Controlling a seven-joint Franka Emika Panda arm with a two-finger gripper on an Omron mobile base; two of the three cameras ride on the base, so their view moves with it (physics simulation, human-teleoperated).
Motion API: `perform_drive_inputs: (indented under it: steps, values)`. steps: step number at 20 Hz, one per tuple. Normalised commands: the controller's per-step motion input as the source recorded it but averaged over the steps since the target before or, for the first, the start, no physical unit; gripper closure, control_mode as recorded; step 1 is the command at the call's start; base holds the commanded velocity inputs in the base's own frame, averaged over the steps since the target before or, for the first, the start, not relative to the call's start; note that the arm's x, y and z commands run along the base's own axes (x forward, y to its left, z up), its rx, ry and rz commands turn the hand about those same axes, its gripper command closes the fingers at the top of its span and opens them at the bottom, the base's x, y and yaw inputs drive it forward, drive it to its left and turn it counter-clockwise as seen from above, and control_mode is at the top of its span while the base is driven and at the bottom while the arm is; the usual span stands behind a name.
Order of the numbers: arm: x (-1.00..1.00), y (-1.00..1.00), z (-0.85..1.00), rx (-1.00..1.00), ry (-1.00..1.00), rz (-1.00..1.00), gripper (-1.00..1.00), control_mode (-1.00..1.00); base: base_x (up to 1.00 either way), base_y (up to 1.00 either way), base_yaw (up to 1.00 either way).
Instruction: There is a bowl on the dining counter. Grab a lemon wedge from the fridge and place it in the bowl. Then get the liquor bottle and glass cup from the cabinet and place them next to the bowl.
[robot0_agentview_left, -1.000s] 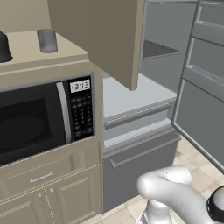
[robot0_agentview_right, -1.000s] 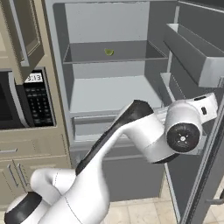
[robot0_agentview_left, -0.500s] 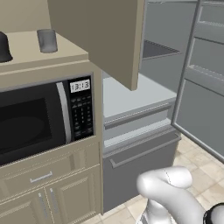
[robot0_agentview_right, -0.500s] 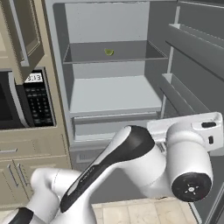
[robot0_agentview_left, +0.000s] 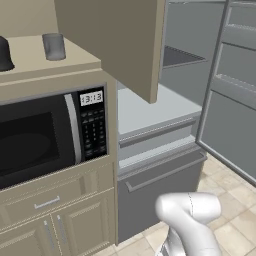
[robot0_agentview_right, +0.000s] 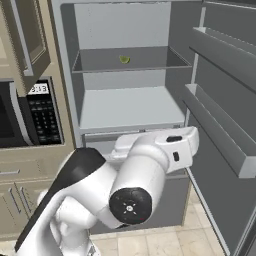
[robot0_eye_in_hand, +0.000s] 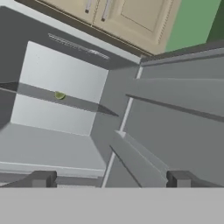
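Observation:
The lemon wedge, small and yellow-green, lies around the middle of the open fridge's upper shelf; the hand view shows the lemon wedge far ahead on that shelf. My gripper is open with nothing between its fingertips, and it is low in front of the fridge, well short of the wedge. A glass cup stands on the open cabinet's shelf above the microwave, with the dark liquor bottle to its left at the picture's edge. The bowl is out of view.
The fridge door stands open on the right, its racks jutting inward. An open cabinet door hangs over the fridge's left side. The microwave sits above drawers; a grey fridge drawer lies below the wide lower shelf.
The arm has swung left across the right base view, and its hand now sits before the fridge's lower shelf. The gripper has stayed open. The lemon wedge has not moved.

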Motion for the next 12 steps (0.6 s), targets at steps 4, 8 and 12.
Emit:
perform_drive_inputs:
  steps: [4,8,12]
  values:
    - [0.00,1.00,0.00,0.00,0.04,-0.06,-1.00,-1.00,0.00,0.00,0.00]
    - [0.00,1.00,0.00,0.02,0.10,-0.02,-1.00,-1.00,0.00,0.00,0.00]
    - [0.10,0.96,-0.02,0.09,0.11,0.00,-1.00,-1.00,0.00,0.00,0.00]
